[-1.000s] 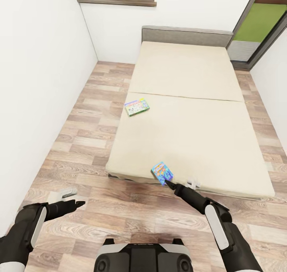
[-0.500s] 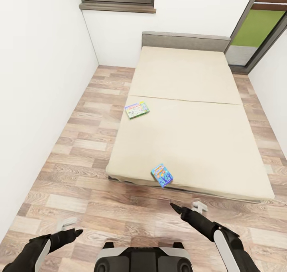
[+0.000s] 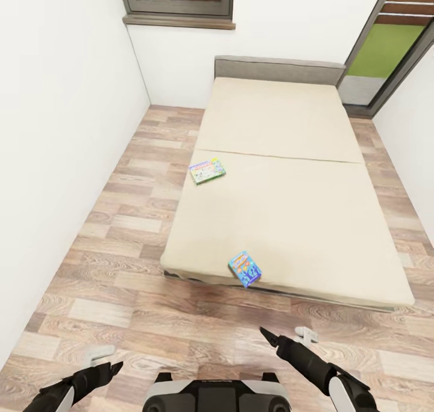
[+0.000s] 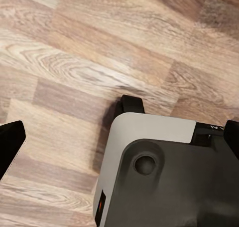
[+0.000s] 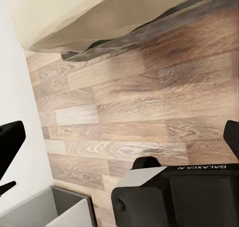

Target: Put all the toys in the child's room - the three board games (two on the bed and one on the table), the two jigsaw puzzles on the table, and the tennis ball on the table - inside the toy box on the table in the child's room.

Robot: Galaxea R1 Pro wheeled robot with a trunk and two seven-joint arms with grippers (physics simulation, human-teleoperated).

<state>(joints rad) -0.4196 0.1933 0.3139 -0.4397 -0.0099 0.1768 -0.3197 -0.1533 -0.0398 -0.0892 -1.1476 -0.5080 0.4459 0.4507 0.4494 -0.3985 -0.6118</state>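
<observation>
We want the right gripper (image 3: pixel 288 338) brought squarely over the blue board game (image 3: pixel 245 268) before closing, since it overhangs the bed (image 3: pixel 283 219) edge (a nudge could tip it off). Its fingers spread wide, empty; the box lies ahead of them, apart. The left gripper (image 3: pixel 102 359) also gapes, holding nothing.

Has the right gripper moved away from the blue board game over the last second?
Yes. The right gripper has pulled back from the blue board game at the bed edge and is now over the floor, well short of it.
</observation>
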